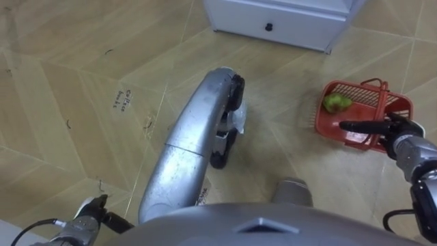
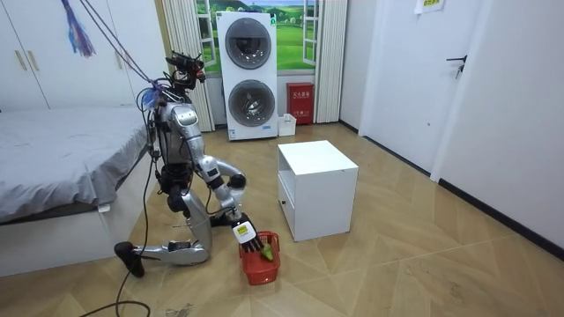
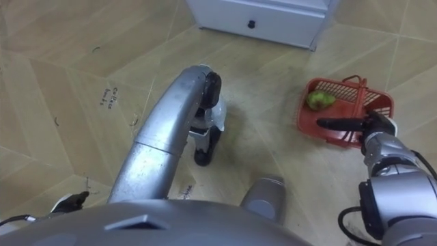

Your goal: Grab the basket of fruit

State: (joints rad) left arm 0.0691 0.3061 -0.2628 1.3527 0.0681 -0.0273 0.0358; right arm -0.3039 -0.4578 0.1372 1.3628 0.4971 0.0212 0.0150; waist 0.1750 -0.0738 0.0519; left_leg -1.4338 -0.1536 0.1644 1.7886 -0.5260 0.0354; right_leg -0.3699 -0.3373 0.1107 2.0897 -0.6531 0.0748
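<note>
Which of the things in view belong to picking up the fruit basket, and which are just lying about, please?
For the job: red fruit basket, green fruit inside it, right hand reaching over it.
Lying about: white cabinet, bed, stacked washing machines.

Lighting: bright, even indoor light is falling from overhead and filling the whole room. The floor [image 2: 458, 255] is carrying a soft pale sheen toward the room view's right. The white cabinet [image 2: 317, 189] is casting a faint shadow at its base, the basket [image 1: 362, 113] a soft one beside it. Space under the bed [image 2: 53, 150] is lying dark.
</note>
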